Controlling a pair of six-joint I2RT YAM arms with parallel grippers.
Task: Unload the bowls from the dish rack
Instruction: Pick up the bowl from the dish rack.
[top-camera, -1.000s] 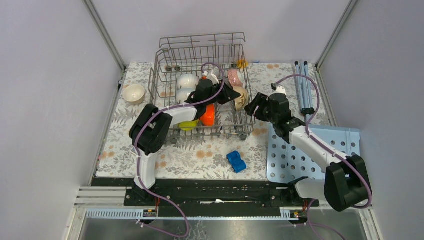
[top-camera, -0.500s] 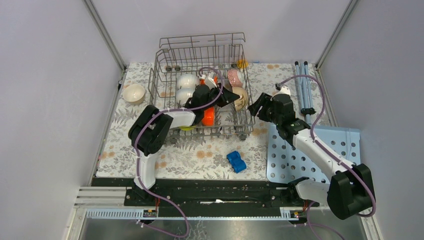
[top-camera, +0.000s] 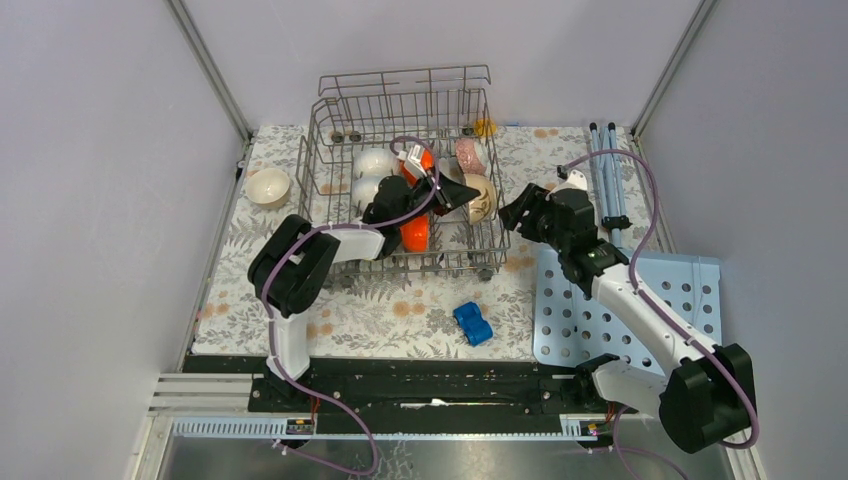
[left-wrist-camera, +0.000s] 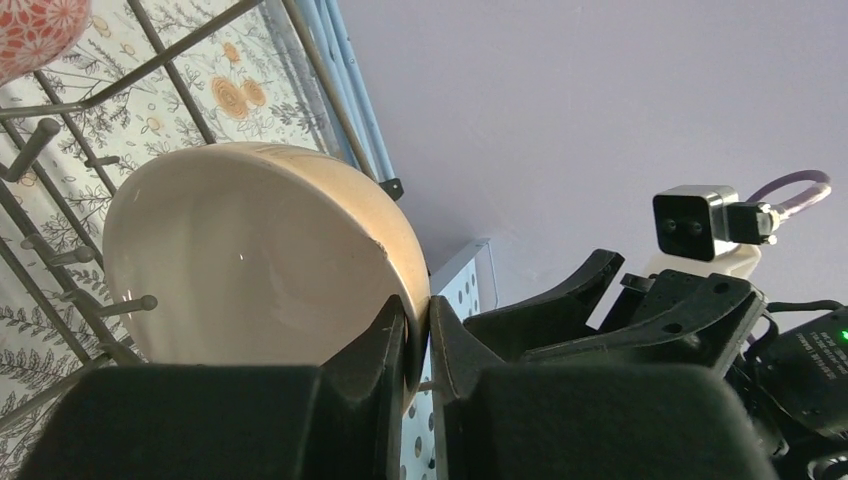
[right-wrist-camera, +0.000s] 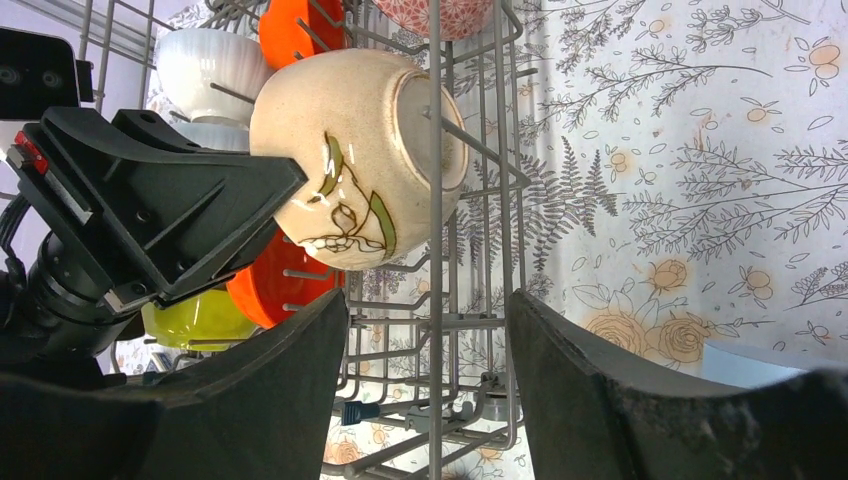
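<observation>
1. Beige bowl (top-camera: 482, 197) with a painted leaf sprig, tipped on edge among the tines at the right end of the dish rack (top-camera: 400, 98), foot turned toward the rack's right wall.
2. Rim pinched between the jaws of the left gripper (left-wrist-camera: 418, 325): one finger (left-wrist-camera: 380, 345) inside the hollow, the other on the outer wall. Left arm reaching in over the rack from the left.
3. Also in the rack: two white bowls (top-camera: 372, 160) at the left, an orange bowl (top-camera: 415, 235) under the left arm, a pink patterned bowl (top-camera: 470, 152) toward the far right corner, and a yellow-green bowl (right-wrist-camera: 195, 318) low on the near side, largely hidden.
4. Right gripper (right-wrist-camera: 428, 335) just outside the rack's right wall, jaws spread wide and holding nothing, facing the beige bowl. Perhaps brushing the wires; hard to tell.
5. Cream bowl (top-camera: 269, 186) upright on the flowered mat (top-camera: 400, 310), left of the rack.
6. Blue toy car (top-camera: 473, 323) on the mat on the near side of the rack. Light-blue perforated board (top-camera: 590, 330) beneath the right arm.
</observation>
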